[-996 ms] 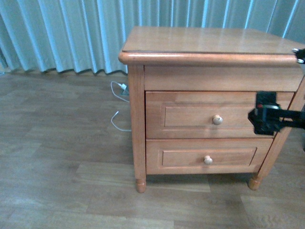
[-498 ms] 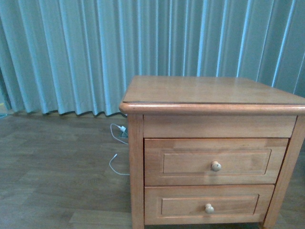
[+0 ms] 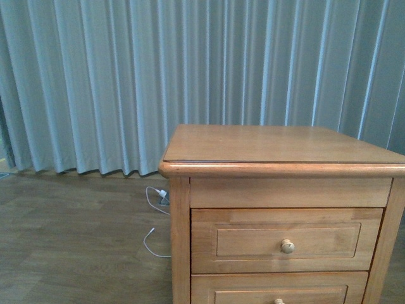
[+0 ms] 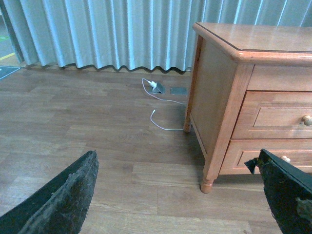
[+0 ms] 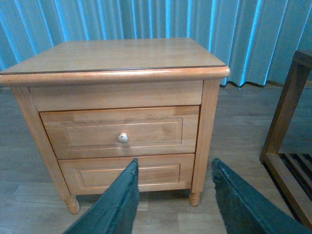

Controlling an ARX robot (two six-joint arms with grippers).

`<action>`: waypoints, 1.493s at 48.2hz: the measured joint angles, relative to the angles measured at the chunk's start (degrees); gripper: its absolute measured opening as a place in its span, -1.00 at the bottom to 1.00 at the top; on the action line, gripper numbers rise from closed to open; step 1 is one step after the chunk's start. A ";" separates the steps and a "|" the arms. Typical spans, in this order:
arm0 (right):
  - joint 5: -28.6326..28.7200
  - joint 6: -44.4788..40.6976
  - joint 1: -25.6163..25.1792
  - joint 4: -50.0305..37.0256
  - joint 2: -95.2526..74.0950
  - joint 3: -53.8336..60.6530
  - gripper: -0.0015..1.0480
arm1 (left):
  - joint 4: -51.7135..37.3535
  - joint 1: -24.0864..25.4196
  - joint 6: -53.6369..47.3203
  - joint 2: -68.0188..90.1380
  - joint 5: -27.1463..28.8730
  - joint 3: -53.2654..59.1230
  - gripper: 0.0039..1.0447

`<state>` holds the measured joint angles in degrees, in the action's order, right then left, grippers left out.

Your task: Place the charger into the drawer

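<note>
The drawer (image 3: 288, 240) is the upper one of a honey-brown nightstand (image 3: 278, 145) and it is shut, its round pale knob (image 3: 287, 246) facing me. It also shows as the drawer (image 4: 280, 117) and the drawer (image 5: 122, 130) in the wrist views. The charger is on the floor near the curtain, left of the nightstand. My left gripper (image 4: 175, 195) is open over the wooden floor, left of the nightstand's front leg. My right gripper (image 5: 175, 168) is open in front of the nightstand, below the drawer's height, with nothing between its fingers. Neither gripper shows in the front view.
A thin white cable (image 4: 163, 103) lies on the floor beside the nightstand, running to the charger (image 4: 155, 86) near the curtain (image 3: 126, 82). The shorter lower drawer (image 5: 129, 174) is shut. A dark wooden frame (image 5: 287, 117) stands to the nightstand's right.
The front view has swung upward: the nightstand now sits lower in frame and more curtain shows. The right gripper, seen at the right edge one second ago, has left that view.
</note>
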<state>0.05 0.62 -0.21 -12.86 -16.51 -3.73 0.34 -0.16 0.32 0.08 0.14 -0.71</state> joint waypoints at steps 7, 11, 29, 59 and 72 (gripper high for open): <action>-0.02 -0.24 0.00 1.31 2.10 1.03 -0.69 | 0.00 0.00 0.00 0.02 0.00 0.00 0.89; -0.02 -0.28 0.00 1.99 3.32 1.29 -0.96 | -0.02 0.00 0.00 0.00 0.00 0.00 0.89; -0.02 -0.46 0.04 12.52 16.17 3.39 -0.96 | 0.00 0.00 0.00 0.00 0.00 0.00 0.89; 0.00 -0.55 0.04 12.79 16.26 3.39 -0.68 | 0.00 0.00 -0.02 0.00 0.02 0.00 0.89; 0.00 -0.55 0.04 12.79 16.26 3.39 0.20 | 0.00 0.00 -0.02 0.00 0.02 0.00 0.89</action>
<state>0.05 0.08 -0.16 -0.08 -0.25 -0.34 0.34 -0.16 0.30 0.08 0.16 -0.71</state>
